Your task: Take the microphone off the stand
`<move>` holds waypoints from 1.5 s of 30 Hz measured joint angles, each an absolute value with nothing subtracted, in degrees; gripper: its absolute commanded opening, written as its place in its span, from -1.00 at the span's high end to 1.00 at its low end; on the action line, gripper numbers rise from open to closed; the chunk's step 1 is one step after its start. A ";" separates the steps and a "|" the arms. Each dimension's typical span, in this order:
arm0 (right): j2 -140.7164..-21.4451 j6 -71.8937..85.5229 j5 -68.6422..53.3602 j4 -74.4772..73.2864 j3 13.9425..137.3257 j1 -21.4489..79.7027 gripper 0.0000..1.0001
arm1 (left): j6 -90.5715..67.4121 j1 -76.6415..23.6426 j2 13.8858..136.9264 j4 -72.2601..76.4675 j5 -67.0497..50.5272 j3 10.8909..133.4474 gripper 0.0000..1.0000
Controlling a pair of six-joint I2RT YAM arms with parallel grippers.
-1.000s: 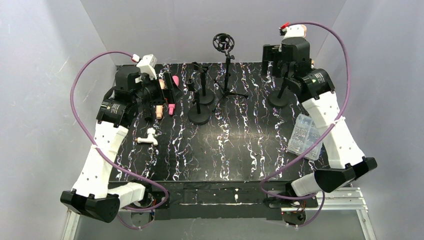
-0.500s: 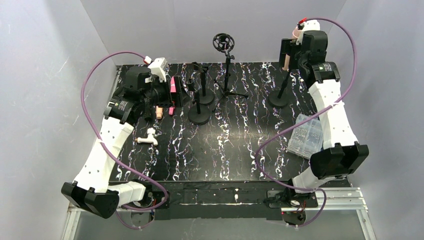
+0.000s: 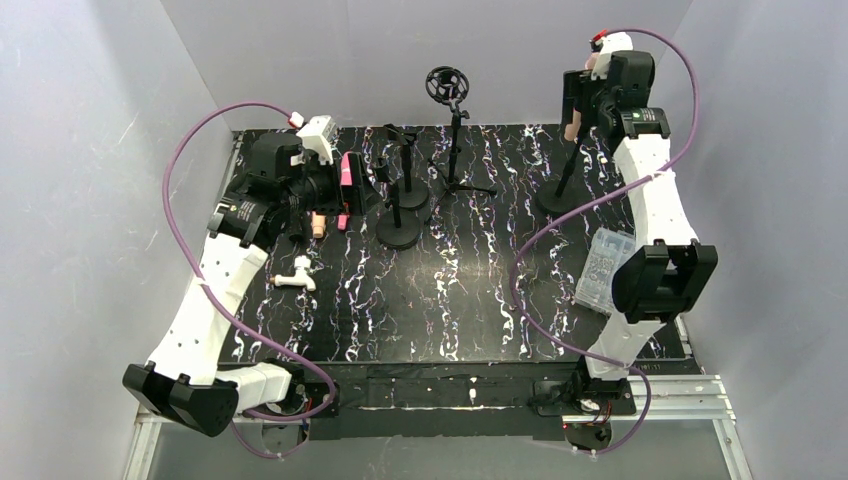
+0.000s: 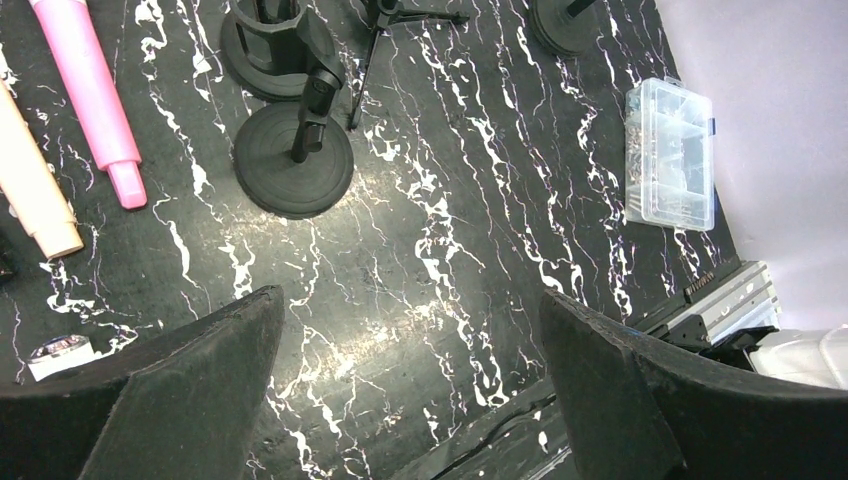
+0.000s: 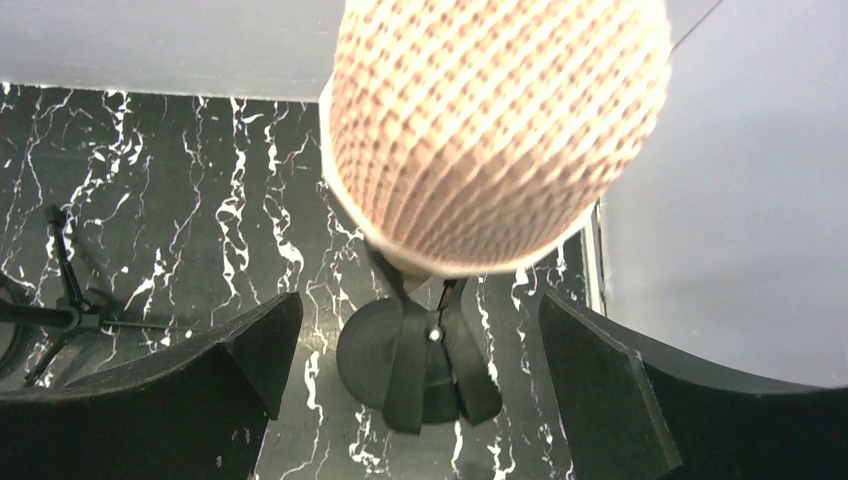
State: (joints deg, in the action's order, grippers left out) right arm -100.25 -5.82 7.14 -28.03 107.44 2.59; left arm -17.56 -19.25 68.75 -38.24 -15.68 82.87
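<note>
1. We are holding our right gripper [image 5: 418, 300] spread wide, gripping nothing, above the far-right stand [image 5: 425, 370].
2. The peach mesh-headed microphone [image 5: 495, 130] is sitting in that stand's clip, rising between our fingers and apart from both.
3. We are hovering our left gripper [image 4: 410, 300], jaws apart, over the marbled table [image 4: 450, 250] near a pink microphone [image 4: 85, 85].

Black marbled table [image 3: 450, 300] carries a clear plastic box [image 4: 669, 155] near its right edge. A pink cylindrical item [image 4: 88, 95] and a beige cylindrical item [image 4: 35, 190] lie side by side at left. A tripod stand [image 3: 456, 150] with ring mount stands rear centre.
</note>
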 measured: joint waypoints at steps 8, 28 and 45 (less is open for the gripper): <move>-105.14 -6.31 4.23 -26.50 112.38 1.23 -0.96 | -17.32 -19.46 69.25 -38.30 -15.68 82.89 -0.97; -109.78 -4.32 1.63 -26.44 116.73 1.19 0.26 | -16.47 -19.64 69.25 -39.22 -15.42 83.00 -0.97; -105.73 1.37 -2.52 -37.93 118.34 3.84 0.81 | -17.78 -20.08 69.23 -32.77 -20.60 80.05 -0.97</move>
